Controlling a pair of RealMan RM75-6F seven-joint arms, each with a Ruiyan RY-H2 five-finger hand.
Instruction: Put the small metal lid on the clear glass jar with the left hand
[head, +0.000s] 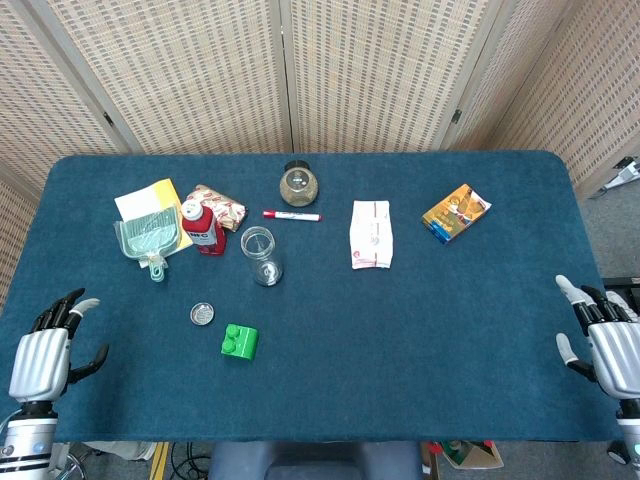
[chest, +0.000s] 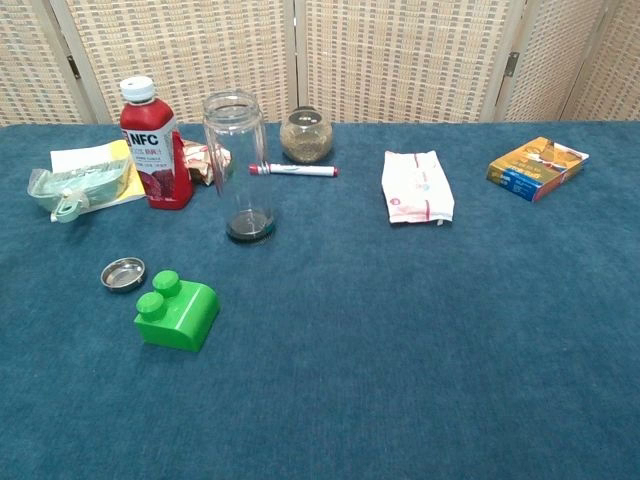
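Note:
The small metal lid (head: 203, 314) (chest: 123, 273) lies flat on the blue table, just left of a green block (head: 239, 341) (chest: 177, 312). The clear glass jar (head: 260, 254) (chest: 238, 165) stands upright and uncovered, behind and to the right of the lid. My left hand (head: 48, 352) hovers at the table's front left corner, fingers apart, holding nothing, well left of the lid. My right hand (head: 608, 340) is at the front right edge, also with fingers spread and nothing in it. Neither hand shows in the chest view.
A red NFC juice bottle (head: 203, 228) (chest: 155, 143) stands left of the jar, beside a green dustpan (head: 150, 240) on yellow paper. Behind are a snack wrapper (head: 221, 205), a red marker (head: 291, 215), a round grain-filled jar (head: 299, 184), a white packet (head: 371, 234) and a colourful box (head: 455, 212).

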